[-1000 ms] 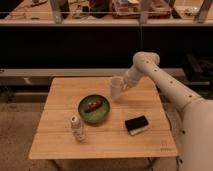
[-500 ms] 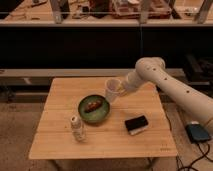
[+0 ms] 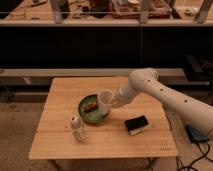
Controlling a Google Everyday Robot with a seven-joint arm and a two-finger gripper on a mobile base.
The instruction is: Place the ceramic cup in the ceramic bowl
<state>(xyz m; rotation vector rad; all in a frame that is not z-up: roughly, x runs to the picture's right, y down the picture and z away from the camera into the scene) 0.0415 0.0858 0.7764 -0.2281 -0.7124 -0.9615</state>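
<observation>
Wooden table (image 3: 60, 97) boards carry the ceramic bowl (image 3: 93, 109) left of centre. The ceramic cup (image 3: 105, 99) is held tilted in the gripper (image 3: 114, 99), over the bowl's three o'clock rim. It should be righted, centred above the bowl, lowered clear of the reddish item (image 3: 90, 106), then released.

- Just one camera here, sitting high and tilted down at the worktop (image 3: 60, 102) from its front side, so there's no second view to overlap with.
- It's back far enough that the whole wooden top fits in, floor on both sides, dark shelving behind.
- The arm comes in from the right edge; its hand (image 3: 114, 99) sits mid-picture by the cup (image 3: 105, 99), over the bowl (image 3: 86, 115) rim.
- Bottle (image 3: 76, 128) and black block (image 3: 136, 124) are nearest the lens.
</observation>
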